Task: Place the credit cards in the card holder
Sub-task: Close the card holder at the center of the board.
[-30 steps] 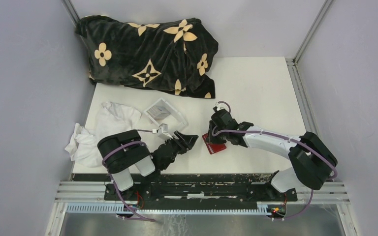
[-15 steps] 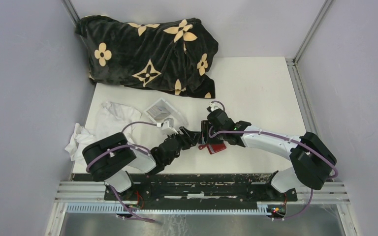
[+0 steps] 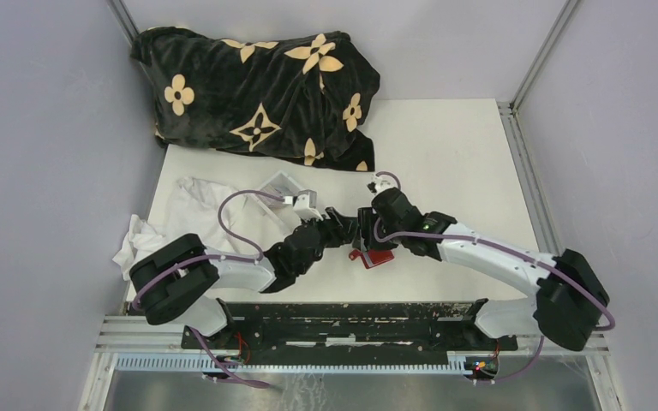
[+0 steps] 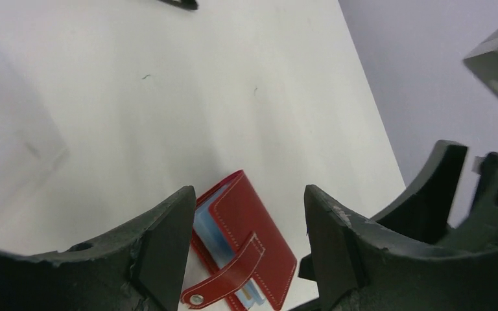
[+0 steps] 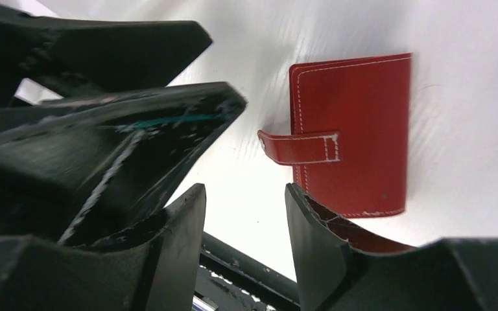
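The red card holder (image 3: 377,256) lies folded on the white table, its snap tab (image 4: 224,280) hanging loose and unfastened. Light blue credit cards (image 4: 205,226) show as edges between its covers, with a yellow-orange edge lower down; other cards are out of view. My left gripper (image 4: 248,201) hovers open over the holder, touching nothing. My right gripper (image 5: 243,197) is open too, just beside the holder (image 5: 356,129), with the left gripper's fingers (image 5: 136,116) close on its left. In the top view the left gripper (image 3: 349,228) and the right gripper (image 3: 370,233) nearly meet above the holder.
A clear plastic box (image 3: 281,192) sits left of the grippers, also seen blurred in the left wrist view (image 4: 6,149). White cloth (image 3: 180,224) lies at the left edge, a black flowered blanket (image 3: 257,86) at the back. The table's front rail (image 5: 246,265) is near.
The right gripper has opened from nearly shut. The left arm has stretched right and forward, bringing its open gripper over the card holder next to the right gripper.
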